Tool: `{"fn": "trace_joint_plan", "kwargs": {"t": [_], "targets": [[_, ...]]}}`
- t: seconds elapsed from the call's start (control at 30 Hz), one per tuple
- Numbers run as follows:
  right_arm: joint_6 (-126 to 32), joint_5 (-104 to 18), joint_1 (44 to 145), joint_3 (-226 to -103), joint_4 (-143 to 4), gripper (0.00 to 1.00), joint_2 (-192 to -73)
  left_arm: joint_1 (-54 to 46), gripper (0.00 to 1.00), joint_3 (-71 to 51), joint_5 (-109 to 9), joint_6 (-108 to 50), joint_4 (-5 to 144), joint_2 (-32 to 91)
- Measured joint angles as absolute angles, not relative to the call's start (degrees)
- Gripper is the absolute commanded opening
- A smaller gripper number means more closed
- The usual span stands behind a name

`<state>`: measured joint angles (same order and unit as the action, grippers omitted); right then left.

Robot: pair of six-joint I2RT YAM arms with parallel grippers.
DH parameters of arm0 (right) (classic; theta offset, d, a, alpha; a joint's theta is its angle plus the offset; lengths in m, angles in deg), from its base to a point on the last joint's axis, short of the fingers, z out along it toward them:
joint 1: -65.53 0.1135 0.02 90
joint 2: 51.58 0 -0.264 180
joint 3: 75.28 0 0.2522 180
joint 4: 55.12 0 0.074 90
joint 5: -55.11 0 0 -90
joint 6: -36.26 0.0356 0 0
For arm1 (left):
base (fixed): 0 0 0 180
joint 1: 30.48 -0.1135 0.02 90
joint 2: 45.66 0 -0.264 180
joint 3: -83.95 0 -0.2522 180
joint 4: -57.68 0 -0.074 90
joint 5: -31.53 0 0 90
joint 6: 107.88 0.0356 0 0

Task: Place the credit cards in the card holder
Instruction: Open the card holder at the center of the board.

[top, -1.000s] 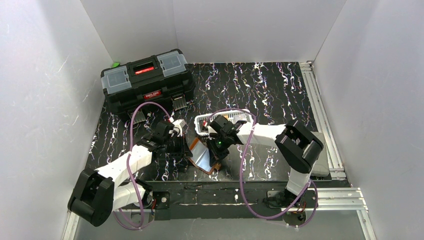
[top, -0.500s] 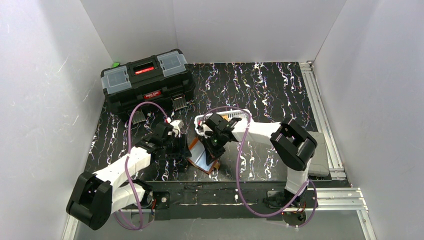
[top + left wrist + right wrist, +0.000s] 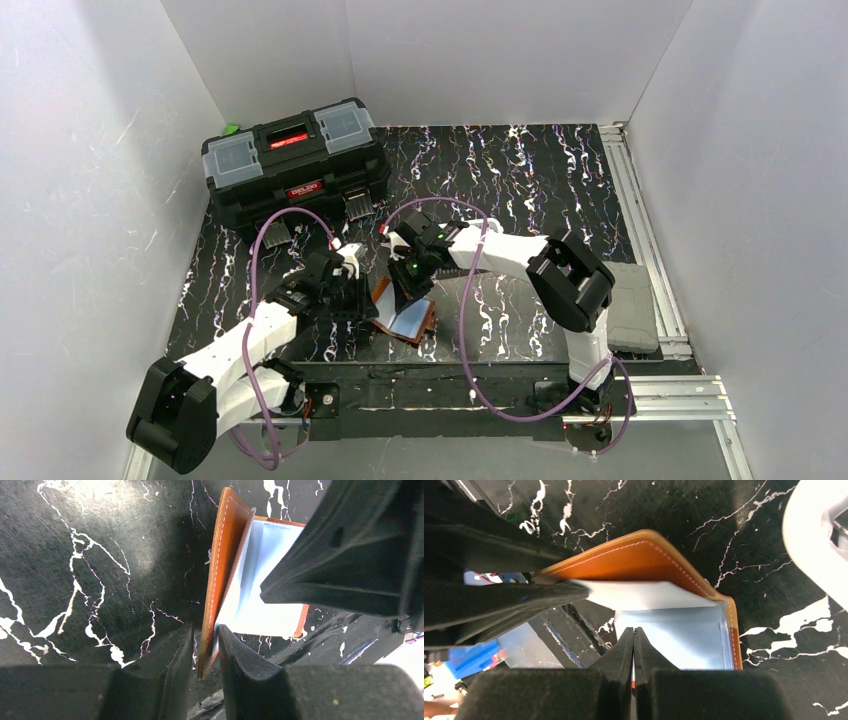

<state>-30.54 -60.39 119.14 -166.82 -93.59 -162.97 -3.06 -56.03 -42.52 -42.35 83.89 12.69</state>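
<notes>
The jaws of the left gripper (image 3: 205,647) pinched one stiff brown leather flap of the one card holder (image 3: 223,550). The jaws of the right gripper (image 3: 633,636) were pressed together above its shiny clear sleeve. The holder sat open by the middle of the near edge of the tabletop (image 3: 550,180).

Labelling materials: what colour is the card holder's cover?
Card holder: orange-brown, pale stitching; clearest in right wrist view.
</notes>
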Motion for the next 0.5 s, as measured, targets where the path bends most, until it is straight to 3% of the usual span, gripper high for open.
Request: {"fn": "trace_joint_plan", "kwargs": {"t": [0.5], "targets": [[-29.45,-61.79,119.29,-160.04,-90.07,0.04,-163.93,-1.59,0.24,-56.42,-42.48,-38.92,83.03,10.50]]}}
